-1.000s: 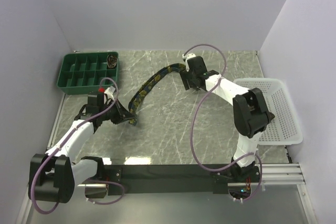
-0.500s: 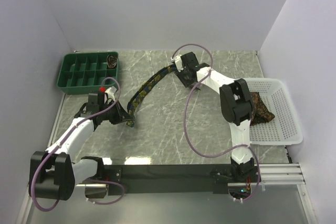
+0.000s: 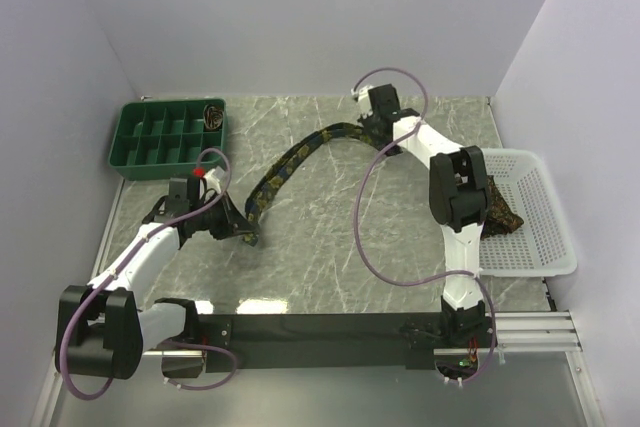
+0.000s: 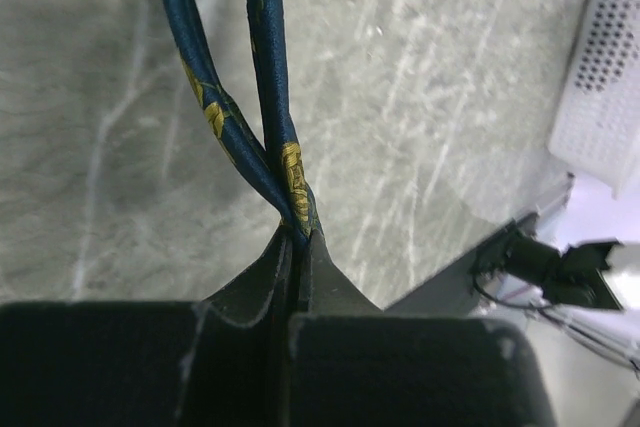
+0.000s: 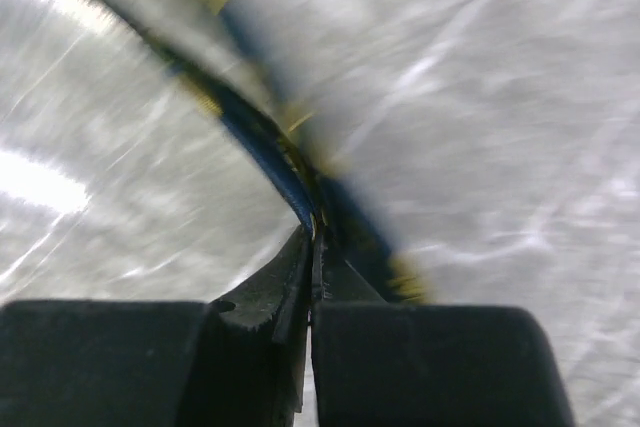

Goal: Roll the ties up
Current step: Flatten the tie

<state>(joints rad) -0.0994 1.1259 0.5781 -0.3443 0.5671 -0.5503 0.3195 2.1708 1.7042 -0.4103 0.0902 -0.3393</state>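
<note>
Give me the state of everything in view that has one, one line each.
left gripper: shut on the navy tie, near end.
right gripper: shut on the navy tie, far end.
navy tie: unrolled, stretched between the two grippers.
white mesh basket: upright, holds the brown tie.
brown tie: bunched up, unrolled.
green compartment tray: something dark in one corner compartment, others look empty.

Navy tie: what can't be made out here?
- Right wrist view: navy tie smeared by motion blur; print unreadable at the right gripper.
- Top view: tie partly hidden under the left gripper.
- Top view: brown tie in the white basket partly behind the right arm.
- Green tray: its far-corner item too small to identify.
</note>
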